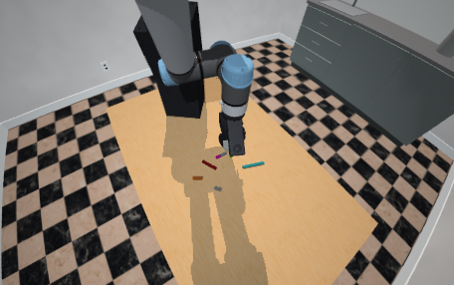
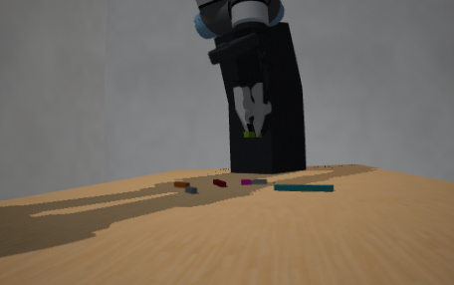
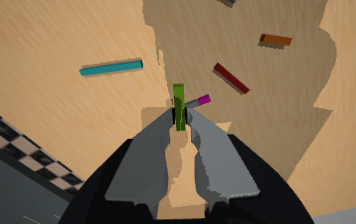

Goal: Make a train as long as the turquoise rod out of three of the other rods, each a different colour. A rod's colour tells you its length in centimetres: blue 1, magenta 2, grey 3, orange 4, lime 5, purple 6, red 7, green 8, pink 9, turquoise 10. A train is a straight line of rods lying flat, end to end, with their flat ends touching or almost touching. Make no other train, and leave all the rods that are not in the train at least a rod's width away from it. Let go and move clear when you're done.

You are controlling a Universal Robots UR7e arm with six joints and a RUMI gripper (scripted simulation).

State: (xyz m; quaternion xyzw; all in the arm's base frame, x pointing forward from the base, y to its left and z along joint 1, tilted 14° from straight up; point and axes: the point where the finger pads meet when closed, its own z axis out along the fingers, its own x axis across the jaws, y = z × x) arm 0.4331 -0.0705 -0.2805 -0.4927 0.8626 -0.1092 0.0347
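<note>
My gripper (image 1: 232,150) (image 2: 253,128) (image 3: 179,108) is shut on a lime rod (image 2: 252,134) (image 3: 178,94) and holds it level, well above the wooden table top (image 1: 299,209). Straight below it a magenta rod (image 1: 220,155) (image 2: 246,181) (image 3: 203,100) lies end to end with a short grey rod (image 2: 259,181) (image 3: 192,104). The turquoise rod (image 1: 253,164) (image 2: 304,187) (image 3: 111,68) lies flat to one side. A red rod (image 1: 209,164) (image 2: 219,182) (image 3: 231,78), an orange rod (image 1: 197,177) (image 2: 181,184) (image 3: 276,40) and a second grey rod (image 1: 217,188) (image 2: 191,189) lie apart on the other side.
The arm's black base (image 1: 181,95) (image 2: 269,149) stands at the back of the table. A grey cabinet (image 1: 368,60) stands on the checkered floor to the right, away from the table.
</note>
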